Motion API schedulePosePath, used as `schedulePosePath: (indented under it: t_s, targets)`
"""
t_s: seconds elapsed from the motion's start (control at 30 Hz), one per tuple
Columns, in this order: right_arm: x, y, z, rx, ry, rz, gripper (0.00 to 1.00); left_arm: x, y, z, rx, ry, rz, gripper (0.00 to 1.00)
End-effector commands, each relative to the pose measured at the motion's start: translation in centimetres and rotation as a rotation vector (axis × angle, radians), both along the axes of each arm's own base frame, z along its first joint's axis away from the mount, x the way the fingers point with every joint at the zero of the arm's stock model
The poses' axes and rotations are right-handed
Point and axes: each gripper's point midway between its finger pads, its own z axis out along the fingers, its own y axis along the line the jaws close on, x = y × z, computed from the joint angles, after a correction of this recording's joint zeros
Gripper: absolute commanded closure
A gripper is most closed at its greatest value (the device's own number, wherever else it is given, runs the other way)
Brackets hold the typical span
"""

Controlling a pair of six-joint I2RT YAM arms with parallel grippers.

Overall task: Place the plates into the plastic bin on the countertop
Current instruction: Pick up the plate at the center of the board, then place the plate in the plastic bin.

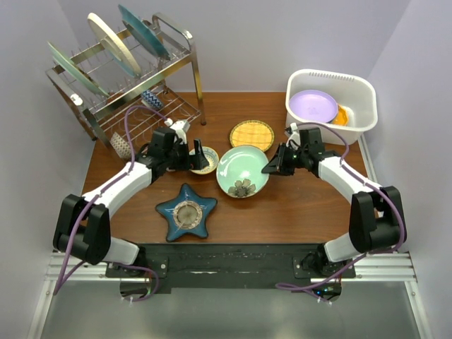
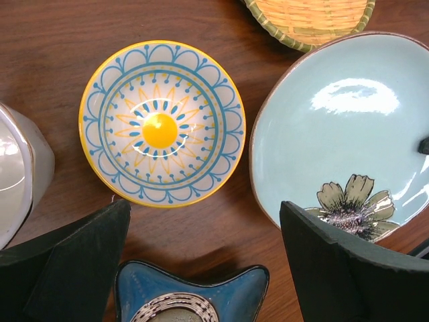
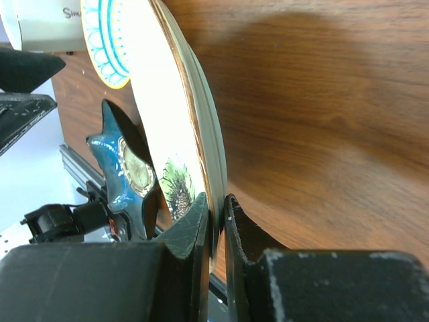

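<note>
My right gripper [image 1: 270, 168] [image 3: 218, 204] is shut on the right rim of the mint green plate [image 1: 242, 169] [image 3: 159, 100] with a flower on it. In the right wrist view that rim is tilted off the countertop [image 3: 322, 121]. The plastic bin [image 1: 364, 121] at the back right holds a lavender plate [image 1: 313, 106] and an orange plate [image 1: 342, 115]. On the wood lie a yellow-brown patterned plate [image 1: 251, 134] [image 2: 308, 17] and a dark-blue star-shaped plate [image 1: 186, 212] [image 2: 194, 295]. My left gripper [image 1: 198, 157] [image 2: 204, 215] hangs open over the small bowl [image 2: 161, 124], holding nothing.
A metal wire dish rack [image 1: 173, 78] stands at the back left with three plates [image 1: 113, 42] upright in it. A white cup [image 2: 13, 174] sits left of the small bowl, and a patterned cup [image 1: 121, 146] lies under the rack. Bare wood lies right of the mint plate.
</note>
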Motion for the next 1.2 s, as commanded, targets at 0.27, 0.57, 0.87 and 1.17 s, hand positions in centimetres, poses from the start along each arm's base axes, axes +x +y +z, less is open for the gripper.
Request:
schedulePosePath:
  t_s: [0.27,0.57,0.87,1.17]
  targets:
    - [2.3,-1.4,6.3,0.058,-0.191,-0.037,1.00,1.2,-1.3,0.8,-0.037,-0.041,-0.048,0.02]
    - [4.6,-2.0,7.0,0.066,-0.210,-0.061,1.00,0.9,-0.8,1.3,-0.026,-0.052,-0.033,0.02]
    - [7.4,-3.8,8.8,0.107,-0.256,-0.144,1.00,0.7,-0.8,1.1,-0.028,-0.046,-0.034,0.02]
    - [10.6,-7.7,11.6,0.158,-0.316,-0.279,1.00,0.6,-0.8,0.8,-0.029,-0.040,-0.032,0.02]
